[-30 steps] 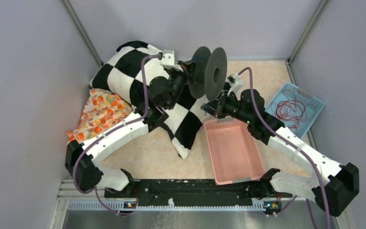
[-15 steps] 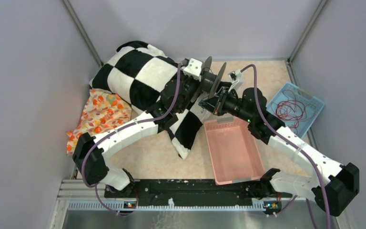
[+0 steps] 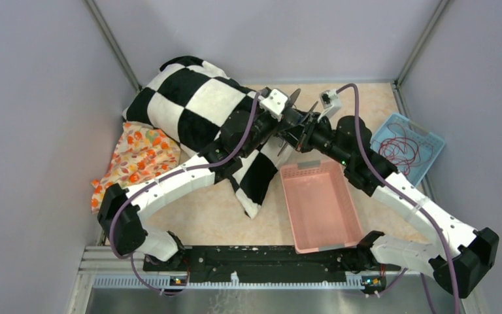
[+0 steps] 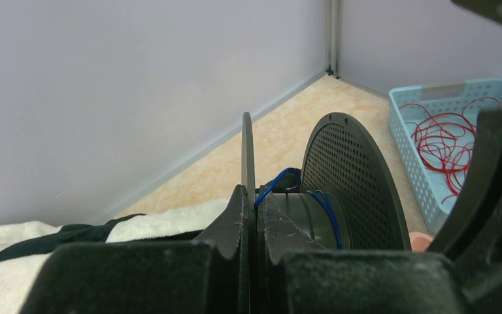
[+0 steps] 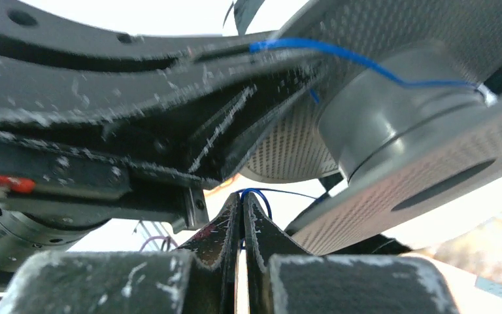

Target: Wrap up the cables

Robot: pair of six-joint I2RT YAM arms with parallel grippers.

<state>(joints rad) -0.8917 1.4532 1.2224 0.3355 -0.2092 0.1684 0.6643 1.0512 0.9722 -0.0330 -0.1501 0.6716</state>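
A dark grey spool with perforated flanges is held up at the back centre of the table. My left gripper is shut on its thin near flange. The cable, a thin blue wire, lies in a few turns round the hub and comes up past my left fingertips. In the right wrist view the spool's hub sits above my right gripper, which is shut on a small loop of the cable. Another stretch of the cable runs across the flange to the hub.
A pink tray lies under the right arm. A light blue basket with red wire stands at the right wall. A black-and-white checkered cushion and a floral cloth lie at the back left.
My left arm has swung right and turned the spool from face-on to nearly edge-on, bringing it lower. My right gripper has moved up beside it. Both grippers stayed shut.
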